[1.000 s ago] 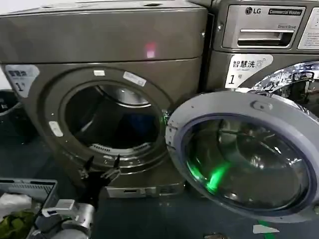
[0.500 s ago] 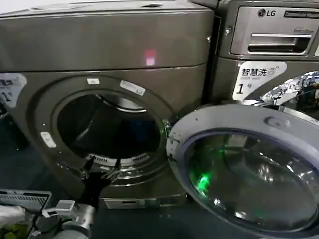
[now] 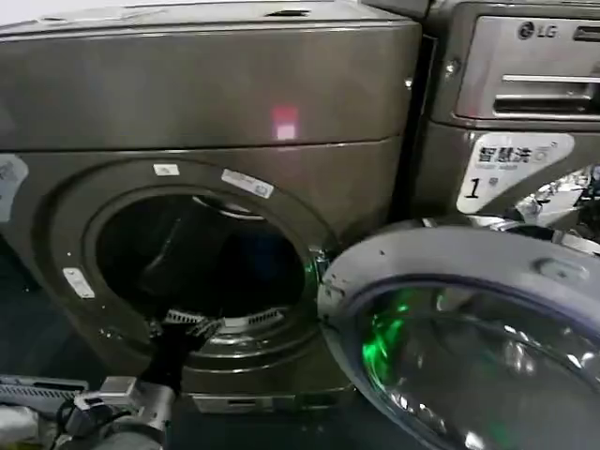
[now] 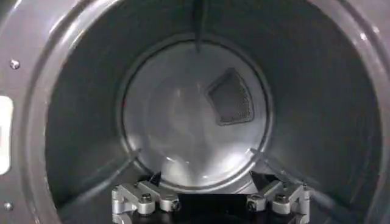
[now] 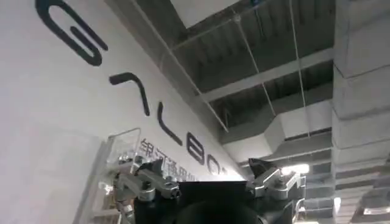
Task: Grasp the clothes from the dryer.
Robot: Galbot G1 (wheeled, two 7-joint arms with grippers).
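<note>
Your dryer (image 3: 216, 103) stands with its door (image 3: 469, 319) swung wide to the right. A faint dark blue patch deep in the drum may be the clothes (image 3: 267, 262); hard to tell. Your left gripper (image 3: 183, 323) sits at the porthole's lower lip, jaws spread wide, empty. Your right gripper (image 5: 210, 182) points ceilingward, spread wide.

Dark floor (image 3: 28, 309), white lettered wall (image 5: 55, 122), exposed ceiling ducts (image 5: 292, 131), lit ceiling lamp (image 5: 308, 169)
</note>
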